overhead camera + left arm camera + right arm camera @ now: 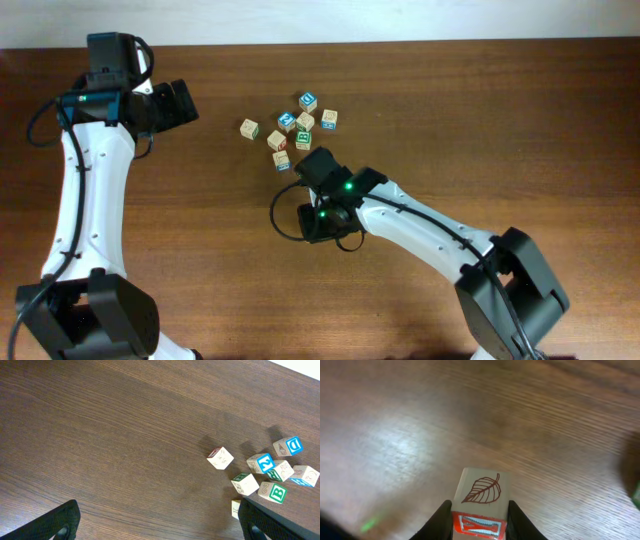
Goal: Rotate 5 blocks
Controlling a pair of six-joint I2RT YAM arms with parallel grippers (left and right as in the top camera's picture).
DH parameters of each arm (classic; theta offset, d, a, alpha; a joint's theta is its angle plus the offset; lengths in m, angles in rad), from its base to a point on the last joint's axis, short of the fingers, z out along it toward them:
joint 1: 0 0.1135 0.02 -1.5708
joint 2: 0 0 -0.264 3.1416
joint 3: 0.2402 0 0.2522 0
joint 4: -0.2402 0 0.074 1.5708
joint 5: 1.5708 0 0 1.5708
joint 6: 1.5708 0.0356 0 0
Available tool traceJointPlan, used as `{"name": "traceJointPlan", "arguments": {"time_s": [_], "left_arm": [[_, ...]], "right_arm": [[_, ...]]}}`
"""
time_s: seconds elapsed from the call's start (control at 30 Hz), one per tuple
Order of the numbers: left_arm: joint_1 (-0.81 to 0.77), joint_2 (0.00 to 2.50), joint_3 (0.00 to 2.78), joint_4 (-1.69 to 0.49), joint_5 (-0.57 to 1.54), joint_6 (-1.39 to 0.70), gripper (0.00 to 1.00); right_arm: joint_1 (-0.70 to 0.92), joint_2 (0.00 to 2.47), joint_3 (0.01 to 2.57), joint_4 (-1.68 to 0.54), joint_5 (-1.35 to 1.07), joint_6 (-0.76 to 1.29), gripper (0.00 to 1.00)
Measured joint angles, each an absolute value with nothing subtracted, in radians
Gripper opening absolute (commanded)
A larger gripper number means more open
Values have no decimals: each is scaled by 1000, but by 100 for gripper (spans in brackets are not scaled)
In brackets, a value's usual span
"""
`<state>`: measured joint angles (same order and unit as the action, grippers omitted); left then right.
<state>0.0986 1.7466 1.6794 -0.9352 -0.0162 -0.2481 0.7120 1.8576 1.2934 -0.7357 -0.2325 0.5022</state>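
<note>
Block (480, 491), leaf face up, clamped in the right gripper (480, 519) at the near edge of the other blocks (304, 121) — fingertip hold looks shallow, so a turn could spill it or knock neighbours — left gripper (178, 102) spread wide, idle.

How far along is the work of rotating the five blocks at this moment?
Done: one moment cannot show which blocks were already turned. In hand: the right end effector is closed on the leaf-topped block, its fingers pressing both sides. Left: the other light-wood blocks lie in a loose cluster with nothing touching them, and the left end effector is open, away from them.
</note>
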Motion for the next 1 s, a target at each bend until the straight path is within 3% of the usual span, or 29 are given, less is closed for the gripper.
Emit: {"name": "traceJointPlan", "arguments": {"time_s": [0.23, 0.8, 1.0], "left_arm": [[99, 1747, 1679, -935, -16, -248, 99], [99, 1747, 1679, -936, -16, -248, 99], [99, 1747, 1679, -935, -16, -248, 99]], "right_arm": [[653, 1989, 1374, -839, -221, 577, 28], [627, 2020, 1511, -944, -113, 539, 50], [627, 2042, 1664, -608, -40, 484, 59]]}}
